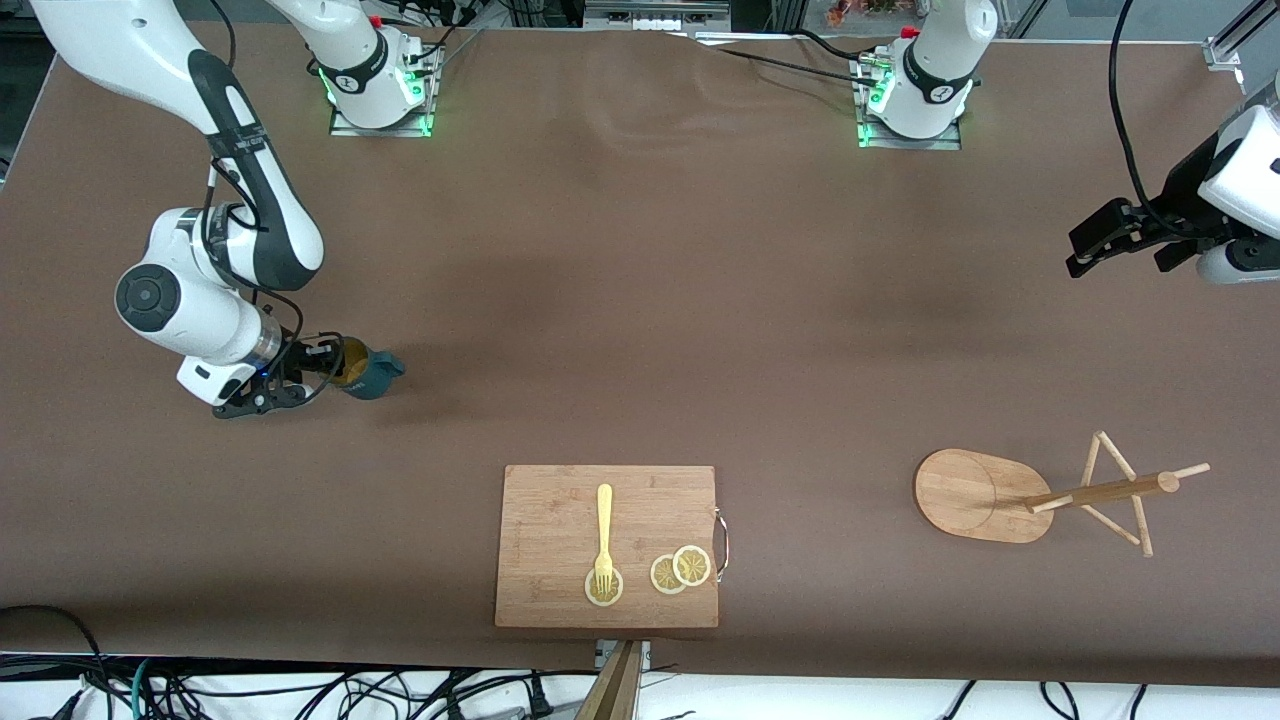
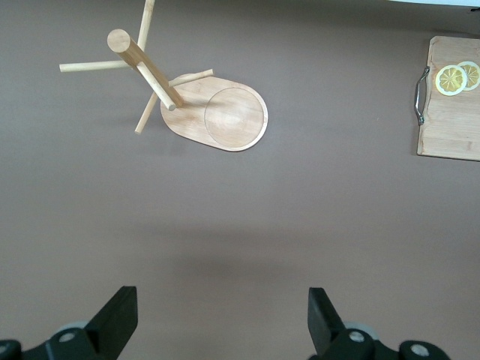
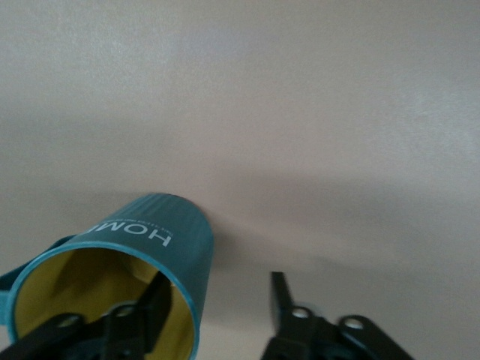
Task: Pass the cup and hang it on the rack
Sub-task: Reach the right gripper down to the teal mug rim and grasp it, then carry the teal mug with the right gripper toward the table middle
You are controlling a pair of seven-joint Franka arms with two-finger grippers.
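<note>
Your right gripper (image 1: 325, 368) at the right arm's end of the table, one finger inside the cup (image 1: 372, 372), rim cut off in the wrist view, not pinched, left gripper (image 2: 221, 319) spread, waiting above the table, rack (image 1: 1040, 495) near the front edge.

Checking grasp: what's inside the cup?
One finger of the right gripper sits inside the cup, against its yellow wall; the other is outside. The cup's bottom is hidden.

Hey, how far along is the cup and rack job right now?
Early stage. Nothing looks finished. In hand: the right gripper has one finger inside the cup and one outside its wall, not visibly closed, at the right arm's end of the table. Left to do: the handover to the left gripper, which waits open in the air, and hanging; the rack has bare pegs.
</note>
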